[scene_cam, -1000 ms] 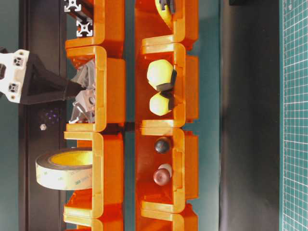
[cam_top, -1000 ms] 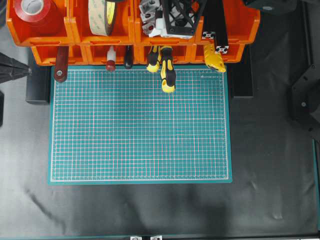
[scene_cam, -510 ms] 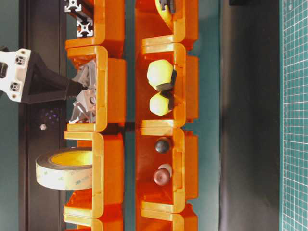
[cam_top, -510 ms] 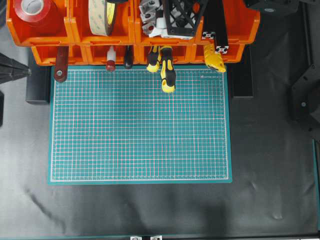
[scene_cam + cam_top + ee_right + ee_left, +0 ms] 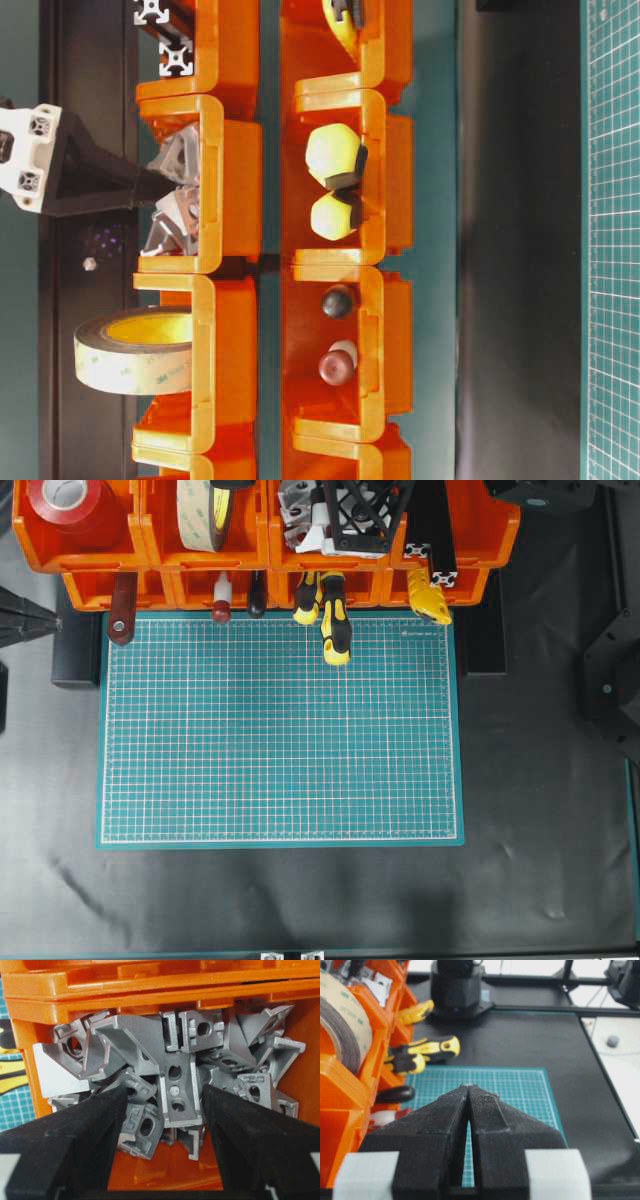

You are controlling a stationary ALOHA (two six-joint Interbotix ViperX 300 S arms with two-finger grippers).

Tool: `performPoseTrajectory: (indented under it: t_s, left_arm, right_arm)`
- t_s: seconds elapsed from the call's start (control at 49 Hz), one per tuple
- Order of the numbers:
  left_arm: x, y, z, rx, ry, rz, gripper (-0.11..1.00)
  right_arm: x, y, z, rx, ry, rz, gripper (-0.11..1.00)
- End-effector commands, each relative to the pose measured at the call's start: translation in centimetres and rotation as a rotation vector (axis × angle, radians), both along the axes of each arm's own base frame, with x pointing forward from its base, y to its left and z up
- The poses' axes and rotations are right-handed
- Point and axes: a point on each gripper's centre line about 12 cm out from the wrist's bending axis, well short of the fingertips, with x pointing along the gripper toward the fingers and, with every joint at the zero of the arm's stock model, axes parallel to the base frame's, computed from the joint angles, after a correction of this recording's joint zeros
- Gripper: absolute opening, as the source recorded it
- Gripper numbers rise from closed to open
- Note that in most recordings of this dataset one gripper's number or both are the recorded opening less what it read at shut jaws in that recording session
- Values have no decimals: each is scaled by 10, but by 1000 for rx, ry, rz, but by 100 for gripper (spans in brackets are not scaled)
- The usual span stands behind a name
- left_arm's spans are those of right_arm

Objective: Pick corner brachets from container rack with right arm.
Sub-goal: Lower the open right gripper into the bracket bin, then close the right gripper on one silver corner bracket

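The orange container rack (image 5: 200,565) runs along the far edge of the table. One upper bin (image 5: 125,985) holds a heap of silver corner brachets (image 5: 175,1085), also visible from above (image 5: 295,510) and from the side (image 5: 175,215). My right gripper (image 5: 164,1092) reaches into that bin, its black frame (image 5: 355,515) over it and its tips (image 5: 155,185) among the pieces. Its fingers stand apart, close on either side of a bracket, which does not yet touch both pads. My left gripper (image 5: 469,1086) is shut and holds nothing, at the left edge (image 5: 25,620).
A green cutting mat (image 5: 280,730) lies in front of the rack. Yellow-black screwdrivers (image 5: 335,630), a red-handled tool (image 5: 122,610) and a yellow handle (image 5: 428,598) stick out of the lower bins. Tape rolls (image 5: 200,515) and black profiles (image 5: 430,530) fill neighbouring bins.
The right gripper's jaws have narrowed around the bracket and its frame has not moved. Some brackets in the bin have been nudged. The left arm has not moved.
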Motion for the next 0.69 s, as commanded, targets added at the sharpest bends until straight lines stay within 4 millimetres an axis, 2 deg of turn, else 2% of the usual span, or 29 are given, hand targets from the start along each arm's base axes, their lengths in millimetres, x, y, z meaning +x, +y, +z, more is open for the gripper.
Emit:
performPoseTrajectory:
  t_s: [0.0, 0.143, 0.286, 0.408, 0.673]
  left_arm:
    - [1, 0, 8, 0, -20, 0, 0]
    - [1, 0, 8, -1, -21, 0, 0]
    - [-1, 0, 9, -1, -28, 0, 0]
    - [-2, 0, 11, -1, -35, 0, 0]
    - [-4, 1, 9, -1, -20, 4, 0]
  right_arm:
    - [-4, 2, 4, 10, 16, -12, 51]
    - [-3, 7, 13, 1, 1, -3, 45]
    - [-3, 14, 26, -33, -9, 9, 26]
    - [-6, 18, 32, -59, 5, 9, 25]
    - [-7, 19, 33, -66, 13, 7, 25]
